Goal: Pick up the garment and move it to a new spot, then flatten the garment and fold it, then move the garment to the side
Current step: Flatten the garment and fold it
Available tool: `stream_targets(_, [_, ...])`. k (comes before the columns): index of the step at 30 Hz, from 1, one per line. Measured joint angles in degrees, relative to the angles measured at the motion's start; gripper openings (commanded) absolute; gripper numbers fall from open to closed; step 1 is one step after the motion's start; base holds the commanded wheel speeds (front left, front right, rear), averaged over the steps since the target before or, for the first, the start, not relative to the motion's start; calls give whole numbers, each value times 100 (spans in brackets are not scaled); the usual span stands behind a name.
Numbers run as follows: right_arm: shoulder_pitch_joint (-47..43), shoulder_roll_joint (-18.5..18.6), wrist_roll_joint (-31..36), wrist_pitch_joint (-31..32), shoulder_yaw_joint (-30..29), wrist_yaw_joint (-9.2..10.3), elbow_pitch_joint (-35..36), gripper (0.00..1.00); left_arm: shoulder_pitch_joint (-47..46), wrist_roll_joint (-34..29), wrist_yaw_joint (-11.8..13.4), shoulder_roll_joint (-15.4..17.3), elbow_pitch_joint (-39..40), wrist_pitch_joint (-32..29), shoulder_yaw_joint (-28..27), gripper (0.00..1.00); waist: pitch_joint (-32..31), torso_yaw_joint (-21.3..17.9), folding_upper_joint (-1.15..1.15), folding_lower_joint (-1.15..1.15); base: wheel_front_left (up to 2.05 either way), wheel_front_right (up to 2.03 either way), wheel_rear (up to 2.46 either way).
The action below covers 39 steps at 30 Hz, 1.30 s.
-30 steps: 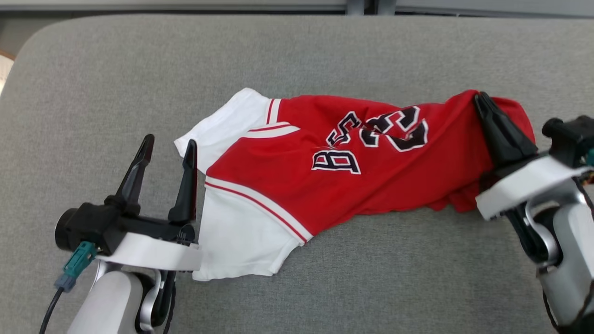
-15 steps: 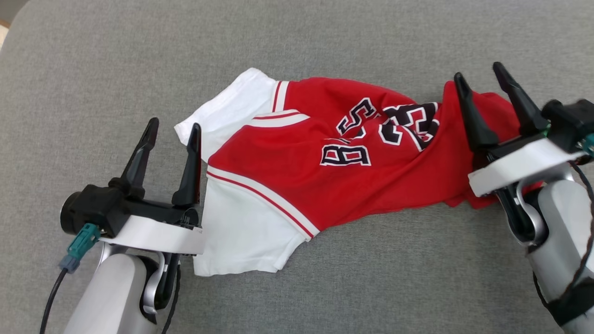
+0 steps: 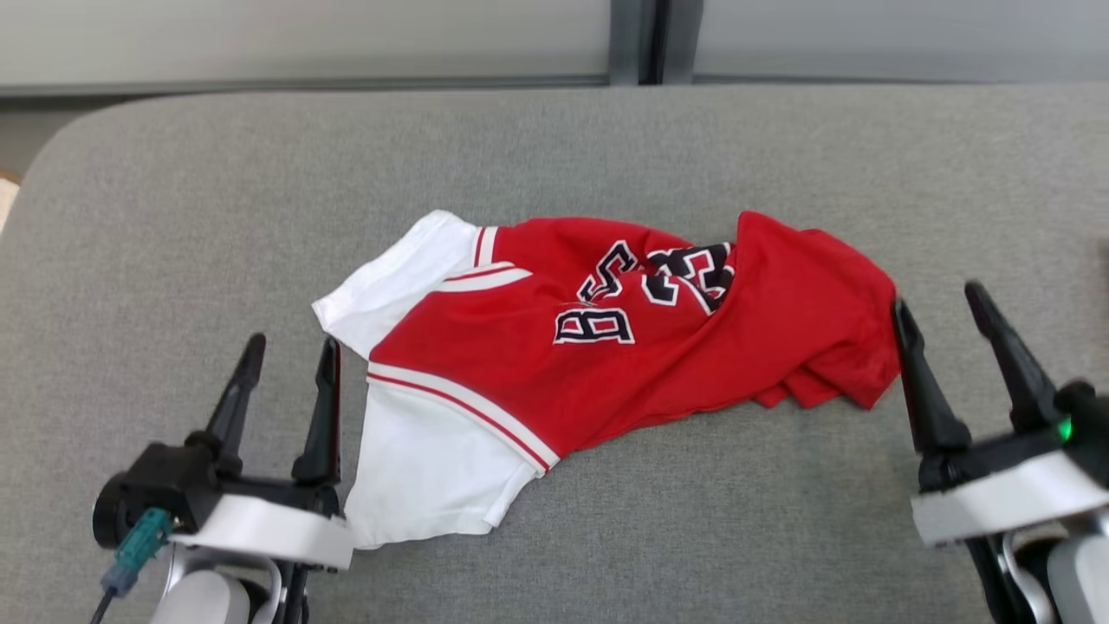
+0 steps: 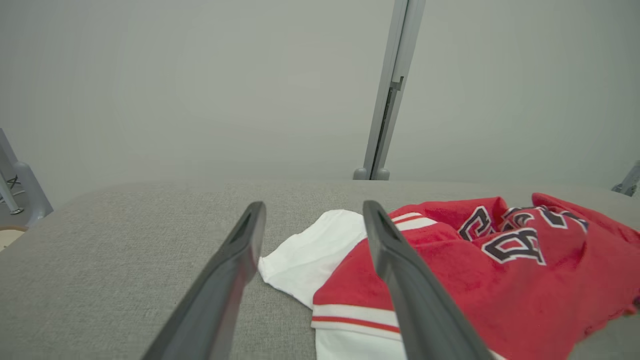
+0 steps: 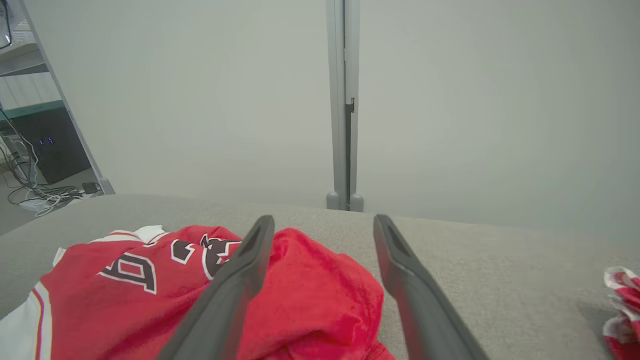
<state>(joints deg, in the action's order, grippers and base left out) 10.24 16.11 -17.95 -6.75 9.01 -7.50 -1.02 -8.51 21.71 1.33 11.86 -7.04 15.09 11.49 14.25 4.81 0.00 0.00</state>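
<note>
Right tool (image 3: 934, 295) gapes just beside the rumpled garment (image 3: 693, 364), seemingly clear

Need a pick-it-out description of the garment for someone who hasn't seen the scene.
In the middle of the grey table lies the garment: a rumpled red jersey, white at its left end. Black, white-edged lettering and its larger size set it apart from the small red-and-white bundle farther right.
</note>
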Motion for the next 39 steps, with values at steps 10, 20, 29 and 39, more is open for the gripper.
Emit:
stream_targets(10, [-1238,-424,196,564,-381,0,782,100,723,52,142,107,69,-166,20,100,-781,-167,0,0,0,0,0])
stream_targets(20, [-1347,-521,240,678,-456,1,973,100,834,52,234,163,299,-304,80,100,-855,-195,0,0,0,0,0])
stream_targets(29, [-1345,-581,248,684,-452,1,989,100,838,52,277,165,380,-347,145,100,-792,-193,0,0,0,0,0])
stream_targets(39, [-1230,-615,254,720,-365,1,981,100,949,398,53,5,-439,-934,446,100,-591,-221,0,0,0,0,0])
